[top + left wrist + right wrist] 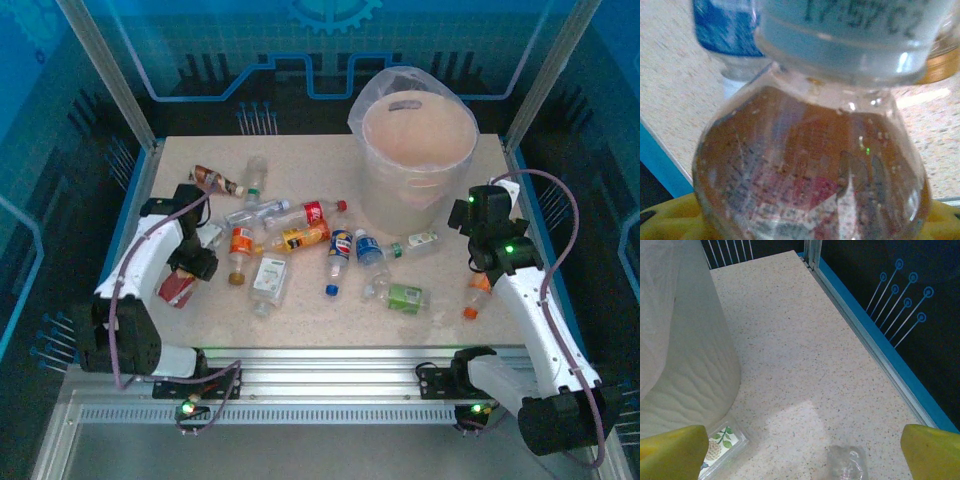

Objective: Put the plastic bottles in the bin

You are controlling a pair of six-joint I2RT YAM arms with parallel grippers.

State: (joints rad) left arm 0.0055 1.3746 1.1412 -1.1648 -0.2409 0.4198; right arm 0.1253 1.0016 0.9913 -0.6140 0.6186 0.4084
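White-shelled arms [140, 262], black joints, purple cables (green lights), yellow fingertips [670, 452].

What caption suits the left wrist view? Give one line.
Close-up: clear bottle in the left gripper, blue-labelled bottle behind.

The plastic bottles [300, 238] lie scattered on their sides across mid-frame, clear with coloured labels and caps. A red-labelled bottle [178, 288] sits at left. The bin [400, 205], off-white and bag-lined, stands upright at upper right.
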